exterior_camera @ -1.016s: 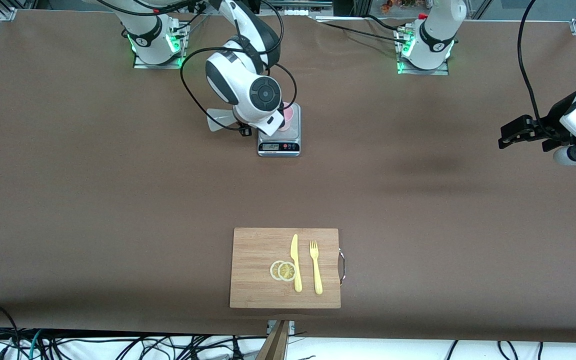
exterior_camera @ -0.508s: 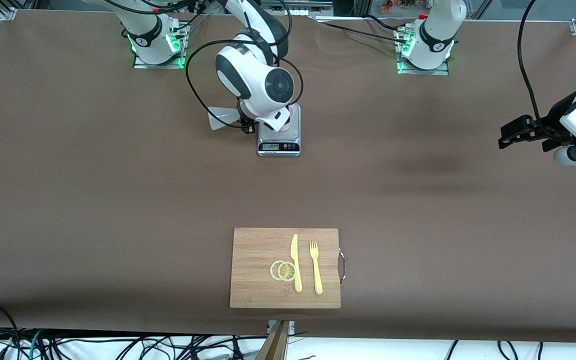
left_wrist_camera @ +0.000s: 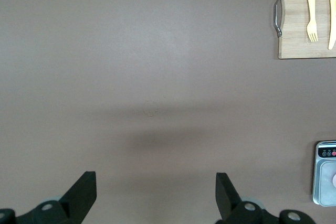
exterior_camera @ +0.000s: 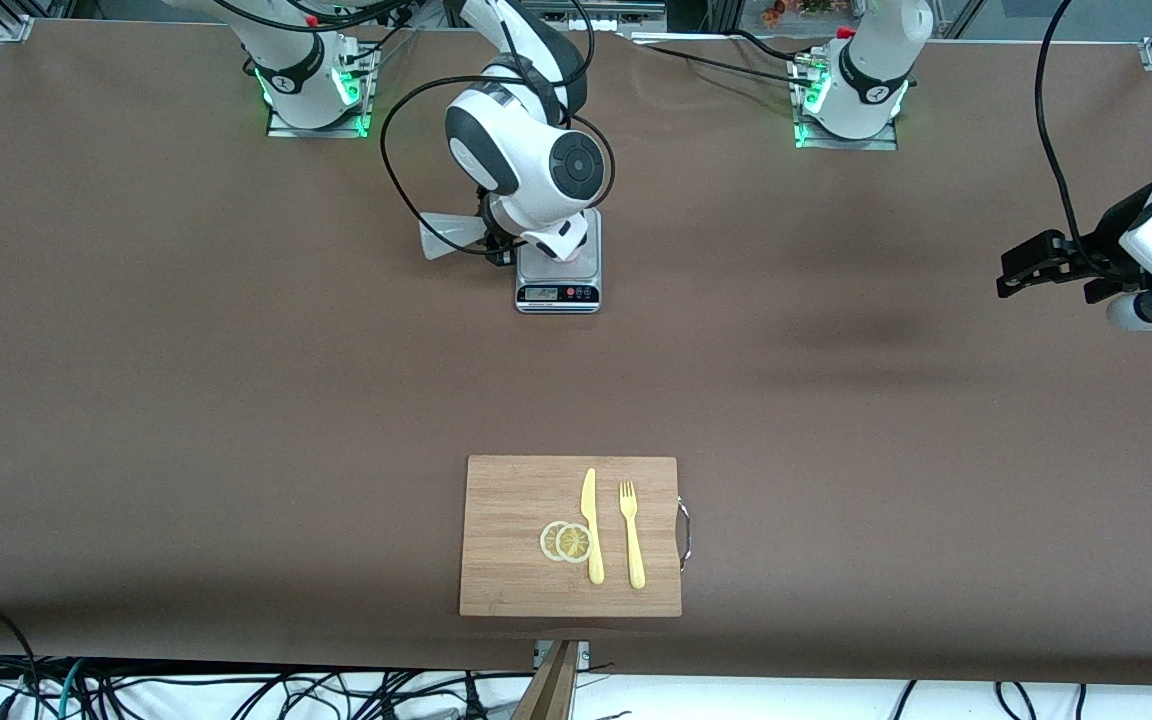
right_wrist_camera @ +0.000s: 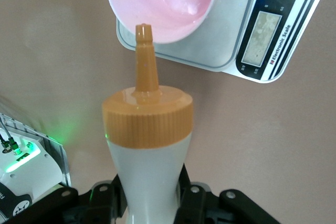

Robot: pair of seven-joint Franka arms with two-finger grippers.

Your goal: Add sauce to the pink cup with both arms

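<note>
My right gripper (exterior_camera: 494,246) is shut on the sauce bottle (right_wrist_camera: 148,174), a whitish squeeze bottle with an orange cap (right_wrist_camera: 147,117). The bottle is tipped over the pink cup (right_wrist_camera: 173,3), and its nozzle tip (right_wrist_camera: 143,31) is at the cup's rim. The cup stands on a small kitchen scale (right_wrist_camera: 262,30). In the front view the bottle's base (exterior_camera: 448,238) sticks out beside the wrist, and the wrist hides the cup. My left gripper (exterior_camera: 1014,275) is open and empty and waits above the table at the left arm's end; its own view (left_wrist_camera: 155,195) shows bare table below it.
The scale (exterior_camera: 557,293) sits near the robots' bases. A wooden cutting board (exterior_camera: 506,560) lies near the front edge with a yellow knife (exterior_camera: 591,525), a yellow fork (exterior_camera: 632,535) and two lemon slices (exterior_camera: 566,541). The board (left_wrist_camera: 294,24) also shows in the left wrist view.
My right wrist has shifted only slightly above the scale, taking the bottle with it. It now covers the pink cup in the front view. The left arm has not moved.
</note>
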